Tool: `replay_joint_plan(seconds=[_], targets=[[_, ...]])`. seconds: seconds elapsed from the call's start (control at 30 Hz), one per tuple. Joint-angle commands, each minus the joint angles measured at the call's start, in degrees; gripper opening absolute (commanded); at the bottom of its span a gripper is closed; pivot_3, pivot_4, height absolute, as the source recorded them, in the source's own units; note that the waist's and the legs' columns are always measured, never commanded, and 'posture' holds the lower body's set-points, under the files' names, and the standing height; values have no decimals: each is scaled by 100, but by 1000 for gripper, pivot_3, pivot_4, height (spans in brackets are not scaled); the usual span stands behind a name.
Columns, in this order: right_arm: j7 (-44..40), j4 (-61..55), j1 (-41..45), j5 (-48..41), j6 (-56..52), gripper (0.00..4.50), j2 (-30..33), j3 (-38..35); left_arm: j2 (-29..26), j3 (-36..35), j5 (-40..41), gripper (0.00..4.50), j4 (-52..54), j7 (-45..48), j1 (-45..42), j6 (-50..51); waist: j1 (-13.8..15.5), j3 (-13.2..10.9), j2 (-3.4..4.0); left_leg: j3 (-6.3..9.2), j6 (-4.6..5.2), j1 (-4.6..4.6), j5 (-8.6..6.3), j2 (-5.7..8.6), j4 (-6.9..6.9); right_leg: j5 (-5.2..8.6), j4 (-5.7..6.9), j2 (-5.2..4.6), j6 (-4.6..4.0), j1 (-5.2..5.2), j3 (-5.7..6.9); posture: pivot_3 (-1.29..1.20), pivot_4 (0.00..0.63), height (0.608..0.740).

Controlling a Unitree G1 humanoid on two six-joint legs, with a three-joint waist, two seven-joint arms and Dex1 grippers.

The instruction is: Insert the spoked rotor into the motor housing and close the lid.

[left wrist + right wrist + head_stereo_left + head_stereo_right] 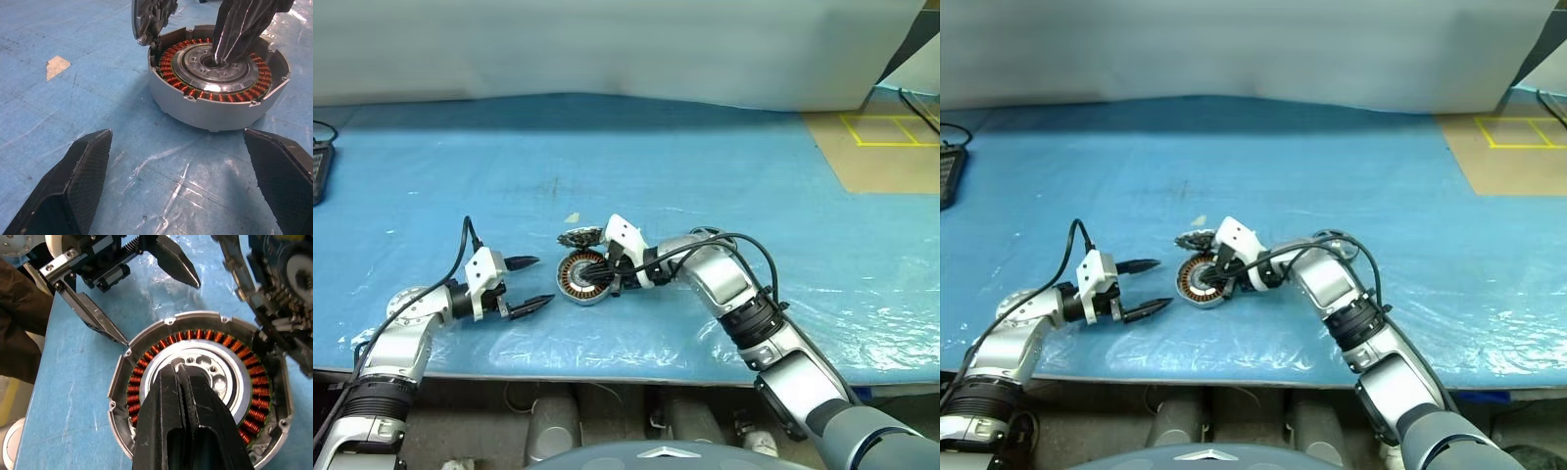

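Motor housing [220,93] sits flat on the blue plastic-covered table [705,176], open side up — copper windings [254,396] ringing a bright silver centre plate with a dark bore. It reads as solid metal: heavy for its size, rigid, smooth-walled, so likely slippery on the film. Judgement: best steadied by pinching across the outer wall, never on the windings, which look easily damaged.

The right gripper [183,382] has its two black fingers pressed together with nothing between them, the tips resting at or in the housing's central bore; whether they press down cannot be told.

Just past those fingertips, on the housing's far rim, leans a tilted round part [151,19] with a toothed, patterned face and plain grey back — probably the lid, propped against the wall rather than seated. Thin and stiff; take it by the edge. The spoked rotor cannot be picked out with certainty.

The left gripper [527,284] stands fully spread and empty, near the housing but apart from it; the housing lies ahead of the gap between its fingers [78,181]. Well placed to brace the wall.
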State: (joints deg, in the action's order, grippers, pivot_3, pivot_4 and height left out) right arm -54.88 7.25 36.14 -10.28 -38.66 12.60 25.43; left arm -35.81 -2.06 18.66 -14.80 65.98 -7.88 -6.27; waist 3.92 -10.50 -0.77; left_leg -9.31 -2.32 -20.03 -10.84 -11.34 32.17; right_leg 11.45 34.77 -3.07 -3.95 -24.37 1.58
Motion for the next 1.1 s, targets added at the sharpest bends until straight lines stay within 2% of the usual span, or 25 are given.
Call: replay_joint_plan(seconds=[0.03,0.3,0.57,0.9,1.1], targets=[[13,173,-44,71,79,59,-11,76,-73,-98,16,4500,132,14,27,-43,-2,0,-1,0,0,2,0,0,0,0,0,0,0,0,0,0,150,740],[-14,178,-72,58,129,59,48,37,-60,-91,12,4500,123,8,20,-57,0,0,-1,0,1,5,0,0,1,0,2,0,1,2,0,0,150,740],[24,336,-39,445,415,59,217,338,-60,-105,22,4500,128,4,35,-62,1,1,-1,0,1,7,-1,1,1,0,2,-1,1,5,0,0,150,740],[225,379,81,1240,1351,59,547,742,-75,-100,27,4500,139,9,31,-20,0,3,-2,0,3,20,-2,1,2,1,2,-1,2,16,-1,0,150,740],[199,256,44,1378,1714,59,671,662,-64,-77,15,4500,91,26,-41,-22,15,3,-3,0,5,25,-3,3,3,6,3,-3,10,22,-1,0,150,740]])
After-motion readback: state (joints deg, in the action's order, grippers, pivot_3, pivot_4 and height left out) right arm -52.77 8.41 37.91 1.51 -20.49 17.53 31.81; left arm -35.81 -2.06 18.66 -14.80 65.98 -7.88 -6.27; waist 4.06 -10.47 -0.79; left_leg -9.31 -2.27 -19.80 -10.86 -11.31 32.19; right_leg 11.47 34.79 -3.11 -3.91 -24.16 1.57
